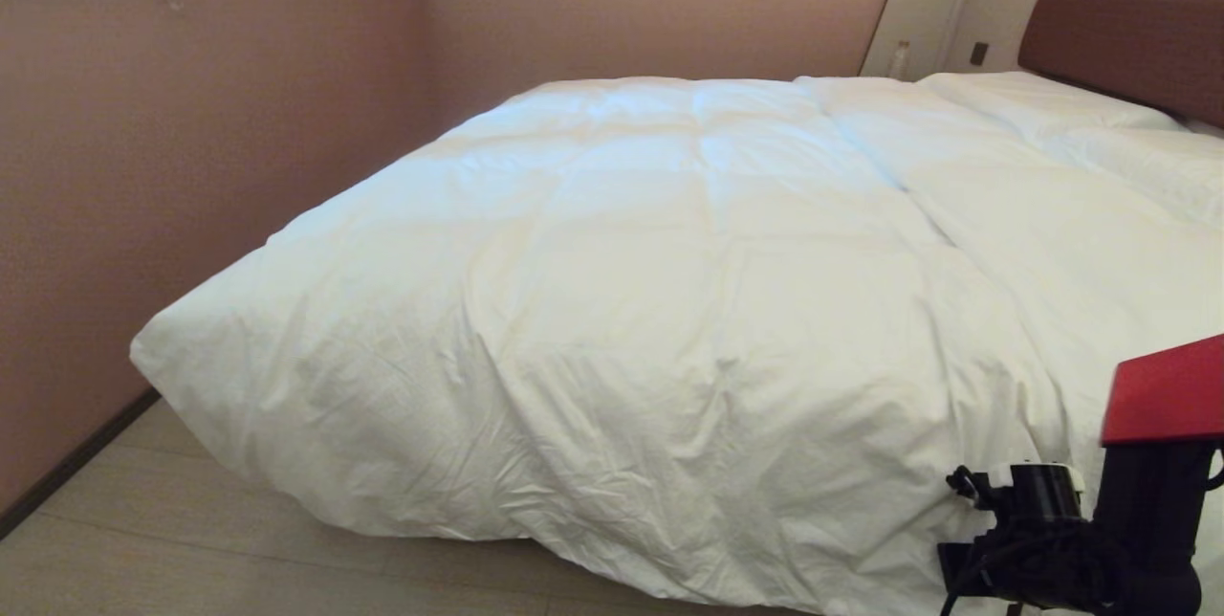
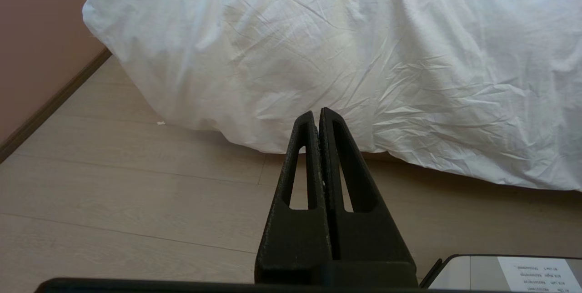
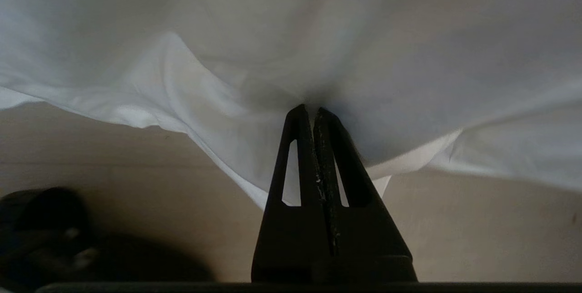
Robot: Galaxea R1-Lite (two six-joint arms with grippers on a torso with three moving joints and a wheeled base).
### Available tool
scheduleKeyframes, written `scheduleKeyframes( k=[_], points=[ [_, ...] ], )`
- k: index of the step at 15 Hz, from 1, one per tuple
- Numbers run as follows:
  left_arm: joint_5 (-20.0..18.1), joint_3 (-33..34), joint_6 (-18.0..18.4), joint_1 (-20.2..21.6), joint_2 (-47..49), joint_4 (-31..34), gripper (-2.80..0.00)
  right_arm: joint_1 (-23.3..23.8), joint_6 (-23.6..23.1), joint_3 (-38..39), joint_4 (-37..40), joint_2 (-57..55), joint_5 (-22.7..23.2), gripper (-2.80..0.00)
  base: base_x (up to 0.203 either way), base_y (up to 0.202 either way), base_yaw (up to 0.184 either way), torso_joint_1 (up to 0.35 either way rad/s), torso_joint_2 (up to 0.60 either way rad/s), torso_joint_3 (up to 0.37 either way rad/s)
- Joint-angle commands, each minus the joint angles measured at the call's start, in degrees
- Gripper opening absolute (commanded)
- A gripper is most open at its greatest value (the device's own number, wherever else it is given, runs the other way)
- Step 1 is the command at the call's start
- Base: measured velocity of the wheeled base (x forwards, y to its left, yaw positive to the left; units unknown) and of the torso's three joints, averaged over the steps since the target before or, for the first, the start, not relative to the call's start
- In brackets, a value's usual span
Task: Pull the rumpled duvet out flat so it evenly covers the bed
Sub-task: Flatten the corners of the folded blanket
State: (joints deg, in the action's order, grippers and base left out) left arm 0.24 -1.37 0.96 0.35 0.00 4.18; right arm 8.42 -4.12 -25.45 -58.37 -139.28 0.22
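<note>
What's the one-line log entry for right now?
right gripper: shut, tips against duvet edge | left gripper: shut, short of duvet | duvet: covers bed, overhangs near long side, creased

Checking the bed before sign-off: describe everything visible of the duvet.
The duvet is large, white and puffy, faintly quilted in big squares, in a creased cotton-looking cover. It lies spread over the bed, short of the pillows, and its near edge hangs wrinkled over the long side down to the floor. The right gripper, shut, has its tips against a hanging fold; whether it pinches cloth is unclear. The left gripper, shut, is clear of it.
</note>
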Motion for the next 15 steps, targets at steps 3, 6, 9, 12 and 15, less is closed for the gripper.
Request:
scheduleKeyframes(
  k=[3,6,9,12,15],
  points=[
    [0.02,-0.04,0.00,0.02,0.00,0.04,-2.80,0.01,-3.71,0.58,-19.68,-5.18,0.04,-2.80,0.000,0.000,0.000,0.000,0.00,0.000],
    [0.02,-0.04,0.00,0.00,0.00,0.04,-2.80,0.01,-5.02,2.07,-20.56,-6.53,-0.04,-2.80,0.000,0.000,0.000,0.000,0.00,0.000],
    [0.02,-0.04,0.00,0.00,0.00,0.04,-2.80,0.03,-5.46,6.86,-22.46,-6.63,-0.23,-2.80,0.000,0.000,0.000,0.000,0.00,0.000],
    [0.02,-0.04,0.00,0.00,0.00,0.04,-2.80,0.02,-6.91,13.71,-26.07,-7.33,-0.76,-2.80,0.000,0.000,0.000,0.000,0.00,0.000],
    [0.02,0.03,0.00,0.00,0.00,0.04,-2.80,0.12,-8.14,20.19,-26.88,-7.42,-0.99,-2.80,0.000,0.000,0.000,0.000,0.00,0.000]
  ],
)
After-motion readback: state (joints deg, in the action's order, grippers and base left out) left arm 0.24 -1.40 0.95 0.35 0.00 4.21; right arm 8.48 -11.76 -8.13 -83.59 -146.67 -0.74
